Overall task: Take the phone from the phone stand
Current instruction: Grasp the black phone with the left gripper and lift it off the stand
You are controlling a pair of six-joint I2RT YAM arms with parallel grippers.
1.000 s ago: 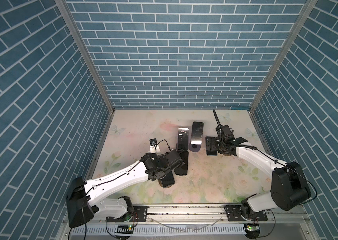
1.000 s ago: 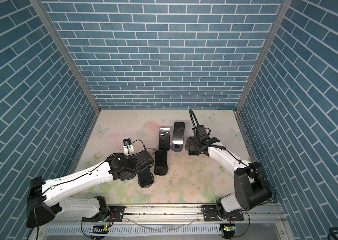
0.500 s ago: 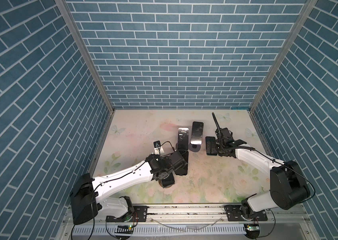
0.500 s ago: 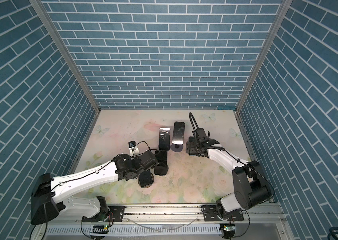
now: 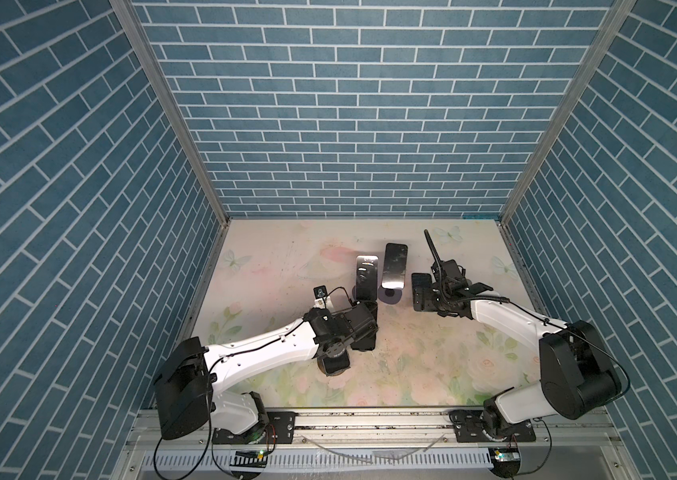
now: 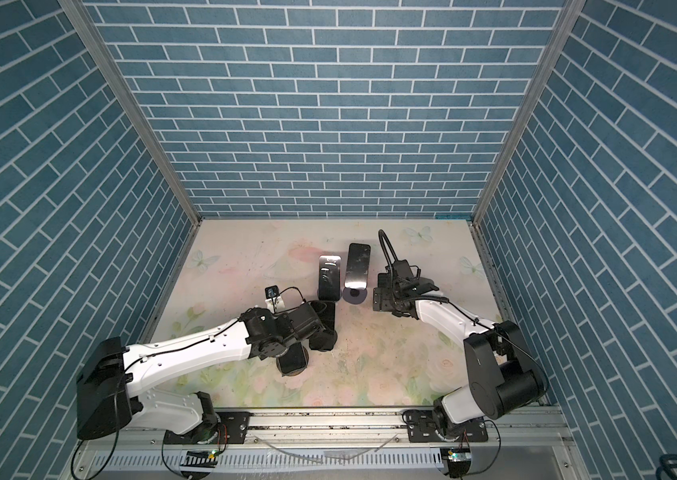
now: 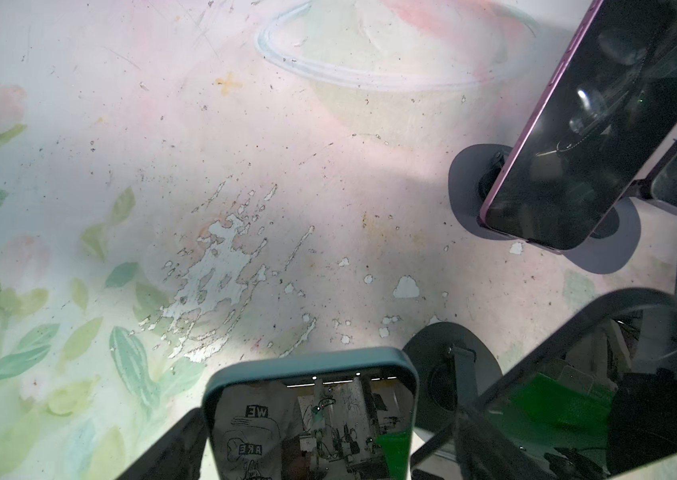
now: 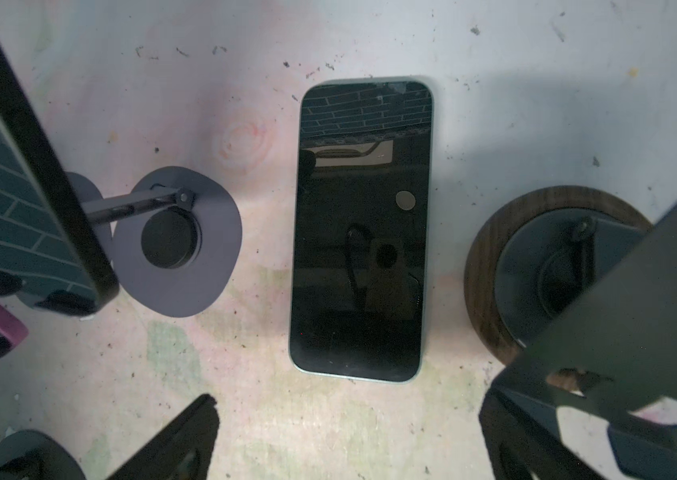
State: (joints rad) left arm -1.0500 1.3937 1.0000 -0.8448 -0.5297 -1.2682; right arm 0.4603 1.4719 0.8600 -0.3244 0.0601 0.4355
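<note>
Propped purple phone (image 5: 366, 276) mid-table, dark phone (image 5: 395, 266) just beside, tight gap between, open table (image 5: 270, 266) to their left.

Your left arm (image 5: 262, 353) and right arm (image 5: 507, 324) look alike: smooth white shells dotted with small dark screws, black joints, and a bulky black housing (image 5: 181, 382) at each shoulder. A thin black cable (image 5: 253, 348) runs along the left shell. The right wrist has a coiled black cord (image 5: 484, 297) and a stiff black hose (image 5: 432, 249). Your left gripper (image 5: 365, 326) and right gripper (image 8: 349, 428) are black. Each arm stands on a black base plate (image 5: 237, 436).
</note>
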